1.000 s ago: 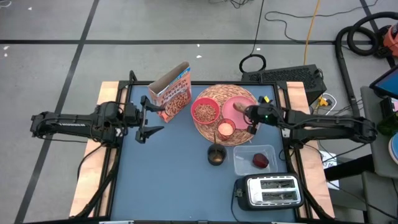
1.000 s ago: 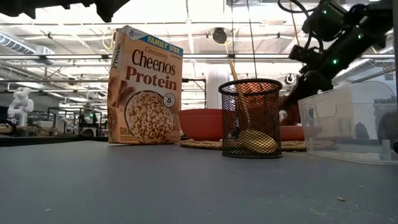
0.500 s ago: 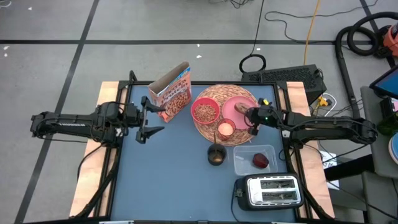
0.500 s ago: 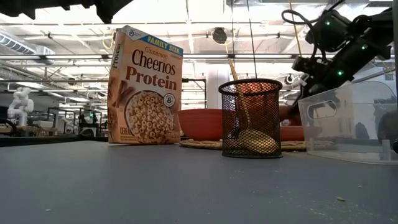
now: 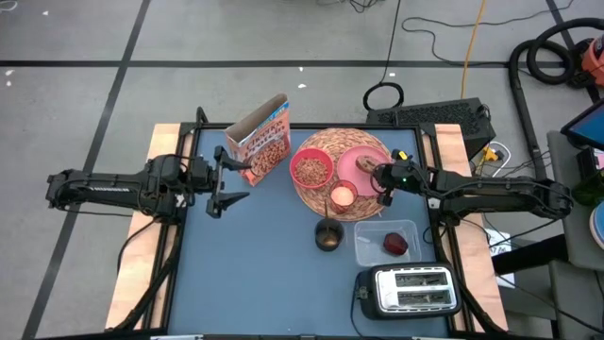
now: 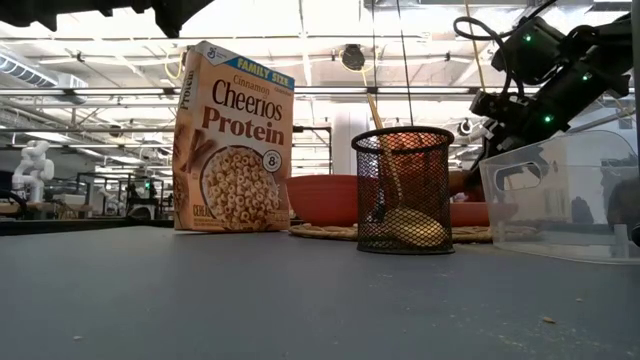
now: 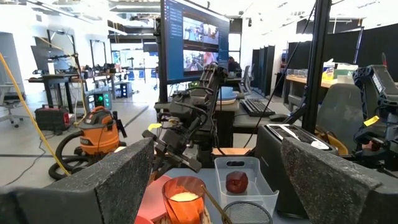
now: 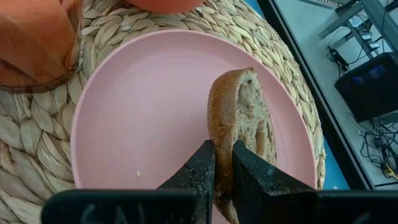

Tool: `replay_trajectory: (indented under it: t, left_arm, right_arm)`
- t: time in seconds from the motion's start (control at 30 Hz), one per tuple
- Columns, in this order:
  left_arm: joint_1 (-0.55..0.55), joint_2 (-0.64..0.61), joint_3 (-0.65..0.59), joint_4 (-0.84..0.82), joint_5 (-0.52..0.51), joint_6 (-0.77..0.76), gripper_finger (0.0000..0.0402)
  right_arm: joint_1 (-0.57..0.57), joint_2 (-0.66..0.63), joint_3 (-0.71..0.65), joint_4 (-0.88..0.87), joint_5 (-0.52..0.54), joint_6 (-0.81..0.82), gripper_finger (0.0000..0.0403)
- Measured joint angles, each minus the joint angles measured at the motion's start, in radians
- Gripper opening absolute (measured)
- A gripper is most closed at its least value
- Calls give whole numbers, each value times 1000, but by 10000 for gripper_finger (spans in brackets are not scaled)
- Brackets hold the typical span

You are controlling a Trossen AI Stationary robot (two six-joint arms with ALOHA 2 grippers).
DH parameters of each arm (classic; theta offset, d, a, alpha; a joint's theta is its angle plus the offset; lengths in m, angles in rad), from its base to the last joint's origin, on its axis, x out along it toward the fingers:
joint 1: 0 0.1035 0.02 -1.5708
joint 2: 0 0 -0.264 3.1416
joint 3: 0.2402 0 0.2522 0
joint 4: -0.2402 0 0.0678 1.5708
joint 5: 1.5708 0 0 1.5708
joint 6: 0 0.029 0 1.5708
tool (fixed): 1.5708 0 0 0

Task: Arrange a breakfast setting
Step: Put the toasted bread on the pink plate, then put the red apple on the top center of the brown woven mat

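The round wicker mat (image 5: 341,142) carries the pink bowl (image 5: 311,170) of cereal, the pink plate (image 5: 361,161) and the small pink cup (image 5: 342,196). The orange-brown cereal box (image 5: 260,142) stands upright left of the mat. The spoon (image 6: 376,112) stands in a black mesh cup (image 5: 327,234). The dark red fruit (image 5: 394,244) lies in the clear tub. My right gripper (image 8: 224,163) is over the plate, shut on the browned round bread (image 8: 241,118). My left gripper (image 5: 226,179) is open and empty, left of the box. My right gripper pinches the bread's rim (image 8: 222,144) between its two fingers, one finger on each flat face. The fingers come from above, slanting from the table's right side. The bread stands on edge over the pink plate (image 8: 149,118). Whether its lower edge touches the plate cannot be told.
A clear plastic tub (image 5: 386,242) stands at the right, near the mat. A silver toaster (image 5: 411,290) stands at the near right corner. Bare blue table (image 5: 255,264) lies at the near left.
My right gripper has come down a little over the plate, still shut on the bread. Nothing else has moved.
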Motion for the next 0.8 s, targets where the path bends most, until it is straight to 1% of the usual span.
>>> replay_trajectory:
  t: [0.13, 0.23, 0.6, 0.8]
  left_arm:
    - [0, 0, 0, 0, 0, 0, 358]
    - [0, 0, 0, 0, 0, 0, 358]
    - [0, 0, 0, 0, 0, 0, 358]
    - [0, 0, 0, 0, 0, 0, 358]
  right_arm:
    - [0, 0, 0, 0, 0, 0, 33]
    - [0, 0, 0, 1, 0, 0, 47]
    - [0, 0, 0, 1, 0, 0, 150]
    - [0, 0, 0, 1, 0, 6, 195]
